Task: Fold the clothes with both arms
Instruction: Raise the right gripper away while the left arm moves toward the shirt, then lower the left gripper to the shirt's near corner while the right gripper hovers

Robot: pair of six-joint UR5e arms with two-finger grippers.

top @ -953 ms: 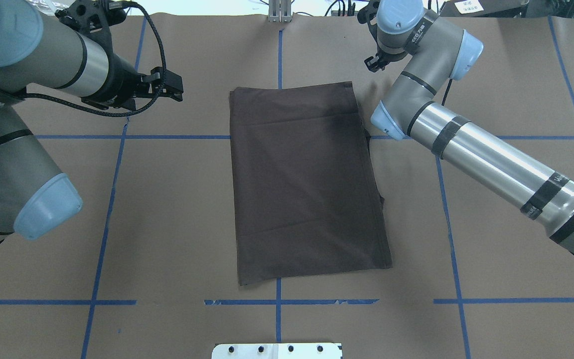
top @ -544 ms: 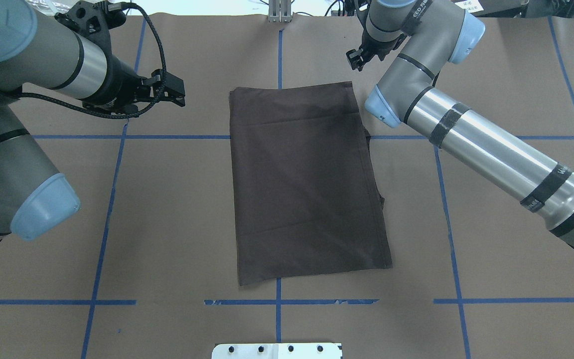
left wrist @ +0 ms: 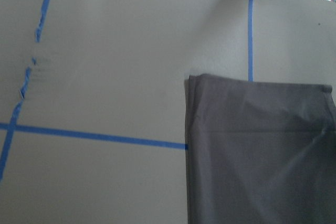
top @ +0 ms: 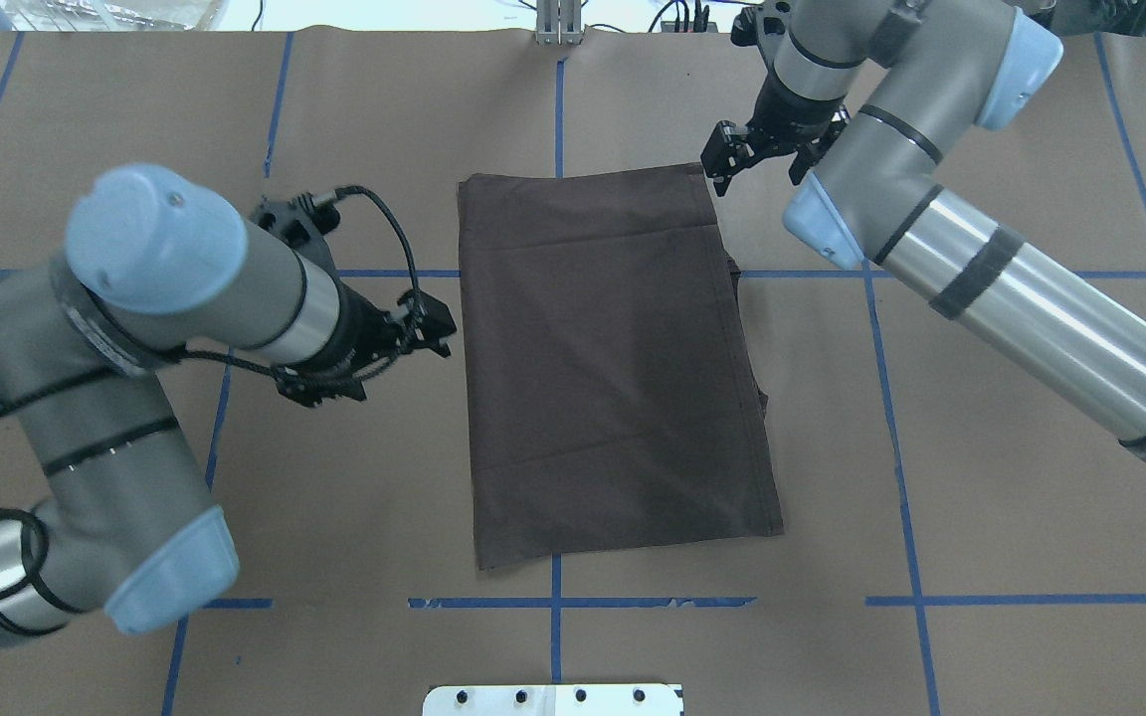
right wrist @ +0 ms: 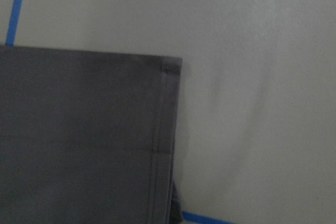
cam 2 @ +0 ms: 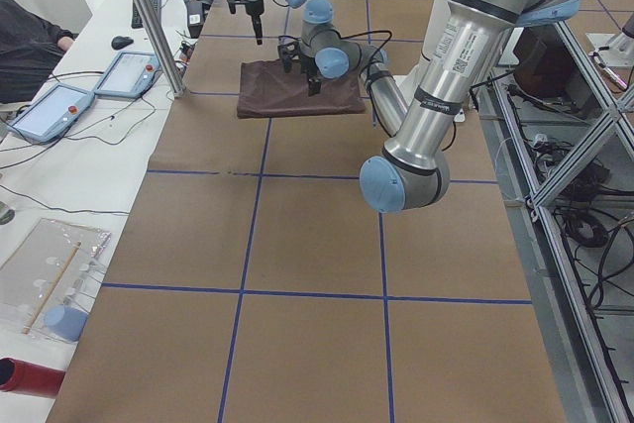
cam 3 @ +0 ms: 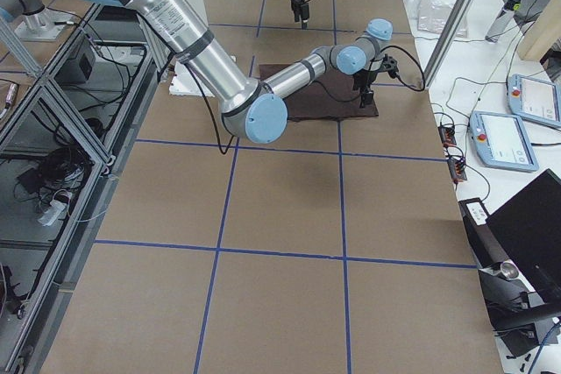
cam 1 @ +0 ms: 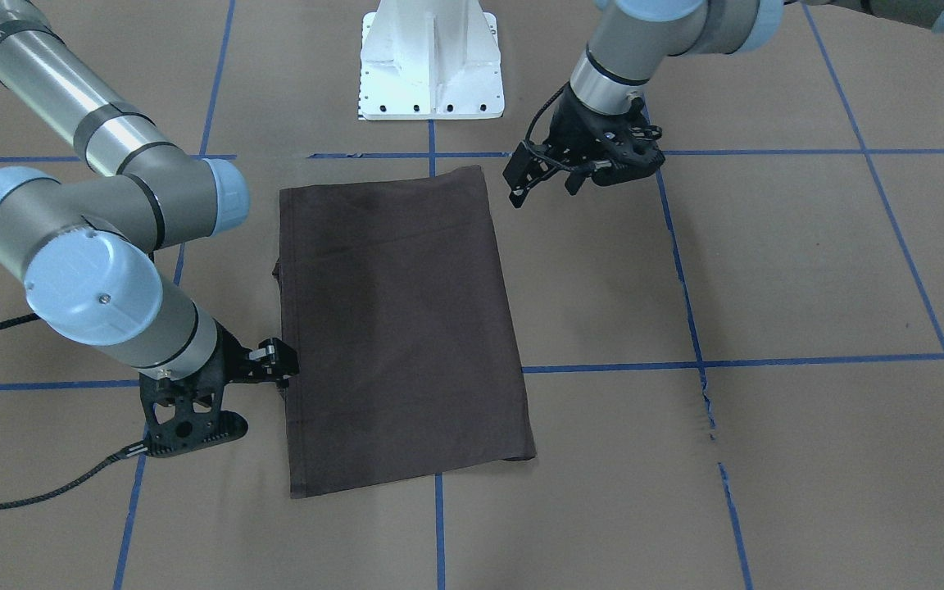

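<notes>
- Where the robot is faced from across the table, the dark brown T-shirt (cam 1: 398,328) is seen folded flat on brown paper (cam 1: 808,246) gridded with blue tape (cam 1: 767,359).
- From overhead, the left gripper (top: 440,333) is shown parted and empty beside the T-shirt's left edge, and the right gripper (top: 719,167) likewise at its far right corner.
- From the left and right ends, tablets (cam 2: 50,111) on a white bench (cam 2: 89,170) are revealed.

T-shirt (top: 613,368) recorded flat on the table (top: 981,477), between the fingers of the left gripper (top: 444,336), off its left edge, and those of the right gripper (cam 1: 283,367), off its far right corner.
</notes>
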